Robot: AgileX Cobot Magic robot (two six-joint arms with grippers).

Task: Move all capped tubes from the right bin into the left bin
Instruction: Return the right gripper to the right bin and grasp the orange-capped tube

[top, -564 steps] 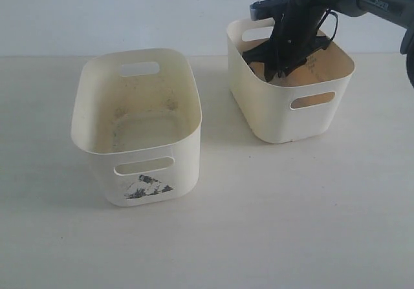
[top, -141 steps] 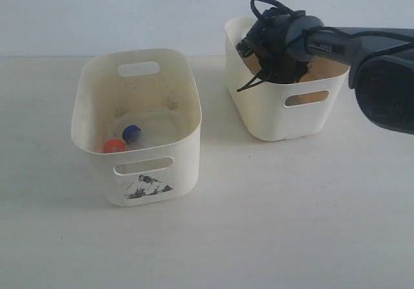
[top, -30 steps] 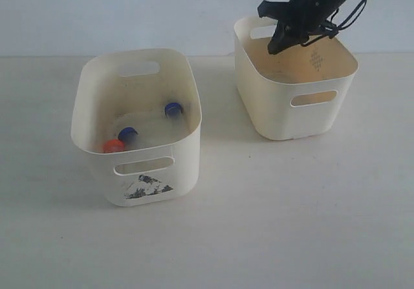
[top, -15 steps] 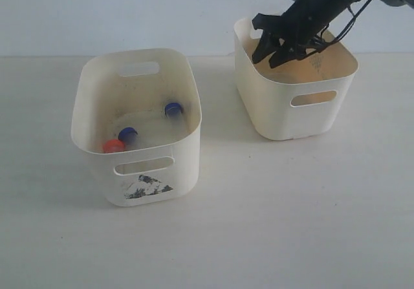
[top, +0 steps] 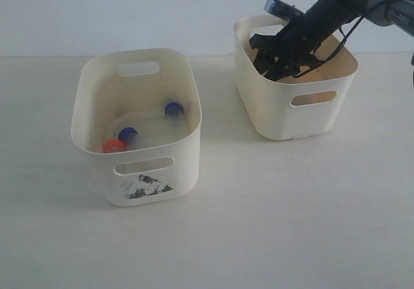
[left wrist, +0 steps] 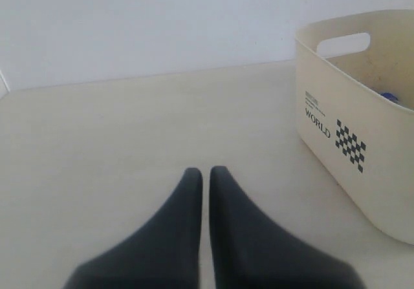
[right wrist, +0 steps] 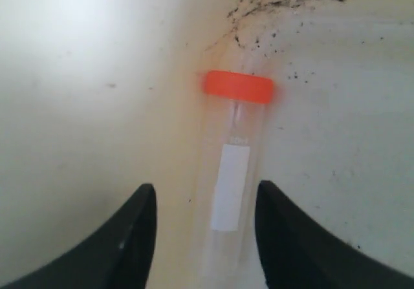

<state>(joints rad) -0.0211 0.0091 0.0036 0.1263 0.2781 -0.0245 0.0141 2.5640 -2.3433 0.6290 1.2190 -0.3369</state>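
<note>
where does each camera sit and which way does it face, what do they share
Exterior view: raised off the arms, looking down on the left bin, right bin and table; right arm shows, reaching into the right bin.
Left wrist view: low over the table, facing the left bin's side; shut left end effector shows.
Right wrist view: inside the right bin, facing an orange-capped tube on its floor; open right end effector shows.
Shared: exterior and left wrist both show the left bin.

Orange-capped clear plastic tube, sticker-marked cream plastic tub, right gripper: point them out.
Orange-capped clear plastic tube (right wrist: 229, 195), right wrist view, label.
Sticker-marked cream plastic tub (top: 184, 172), exterior view, front wall.
Right gripper (right wrist: 206, 188), right wrist view, between fingertips.
</note>
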